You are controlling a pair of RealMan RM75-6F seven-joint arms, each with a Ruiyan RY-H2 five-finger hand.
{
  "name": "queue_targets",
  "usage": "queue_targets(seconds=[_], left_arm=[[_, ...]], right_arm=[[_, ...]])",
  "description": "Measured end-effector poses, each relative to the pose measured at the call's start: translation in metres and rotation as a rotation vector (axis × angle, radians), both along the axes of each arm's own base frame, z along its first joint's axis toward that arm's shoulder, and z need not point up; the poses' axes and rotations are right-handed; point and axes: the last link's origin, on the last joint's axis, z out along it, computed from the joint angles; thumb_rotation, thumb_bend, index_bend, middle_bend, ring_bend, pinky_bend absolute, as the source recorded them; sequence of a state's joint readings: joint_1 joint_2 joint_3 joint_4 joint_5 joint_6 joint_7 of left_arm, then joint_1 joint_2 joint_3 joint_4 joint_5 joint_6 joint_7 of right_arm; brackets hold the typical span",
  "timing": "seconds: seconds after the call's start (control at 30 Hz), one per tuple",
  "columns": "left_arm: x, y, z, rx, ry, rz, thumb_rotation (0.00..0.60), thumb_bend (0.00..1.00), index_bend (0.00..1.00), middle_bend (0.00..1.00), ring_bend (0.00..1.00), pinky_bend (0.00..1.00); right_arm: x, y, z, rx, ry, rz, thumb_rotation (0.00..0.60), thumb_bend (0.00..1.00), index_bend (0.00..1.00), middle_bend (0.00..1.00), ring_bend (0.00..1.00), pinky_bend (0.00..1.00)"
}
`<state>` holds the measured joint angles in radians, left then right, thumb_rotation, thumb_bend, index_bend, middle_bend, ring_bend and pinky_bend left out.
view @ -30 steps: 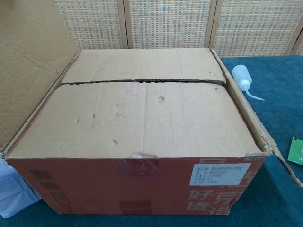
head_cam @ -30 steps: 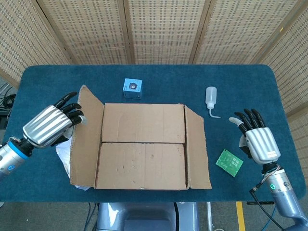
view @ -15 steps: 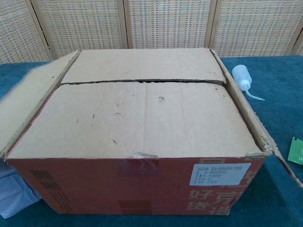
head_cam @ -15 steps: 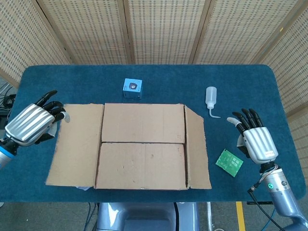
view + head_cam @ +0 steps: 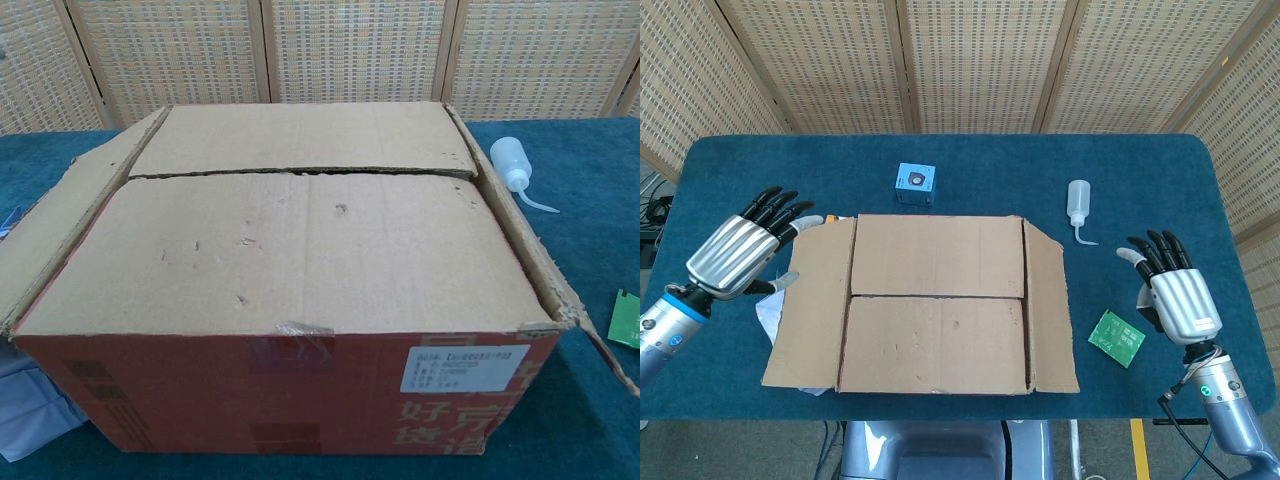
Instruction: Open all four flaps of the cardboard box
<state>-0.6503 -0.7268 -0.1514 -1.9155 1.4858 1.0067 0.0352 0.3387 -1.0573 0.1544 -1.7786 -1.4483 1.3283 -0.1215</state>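
The cardboard box (image 5: 937,303) stands mid-table, and its far flap (image 5: 938,255) and near flap (image 5: 934,344) lie shut across the top, meeting at a seam. The left flap (image 5: 808,305) is folded outward and slopes down to the left; it also shows in the chest view (image 5: 55,230). The right flap (image 5: 1050,310) hangs outward too (image 5: 560,285). My left hand (image 5: 740,255) is at the left flap's outer edge, fingers spread, holding nothing. My right hand (image 5: 1175,295) hovers to the right of the box, fingers apart and empty. Neither hand shows in the chest view.
A small blue cube (image 5: 914,183) sits behind the box. A white squeeze bottle (image 5: 1078,205) stands at the back right. A green packet lies between the box and my right hand. White paper (image 5: 768,315) sticks out under the left flap.
The left flap swung from upright down and outward, then sank slightly further. My left hand drew away to the left and has come back to the flap's edge. The right hand barely shifted.
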Motion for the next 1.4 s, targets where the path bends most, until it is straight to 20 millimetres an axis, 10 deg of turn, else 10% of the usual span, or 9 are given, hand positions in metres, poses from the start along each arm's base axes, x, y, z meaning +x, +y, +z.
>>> queue_targets(seconds=[1.4], left_arm=[[0.062,0.008,-0.142,-0.104,-0.073,-0.04,0.548,0.16,0.0,0.0,0.0,0.0]], right_arm=[[-0.017,0.007,-0.001,-0.01,-0.005,-0.024,0.6,1.0,0.2,0.13,0.0,0.0]])
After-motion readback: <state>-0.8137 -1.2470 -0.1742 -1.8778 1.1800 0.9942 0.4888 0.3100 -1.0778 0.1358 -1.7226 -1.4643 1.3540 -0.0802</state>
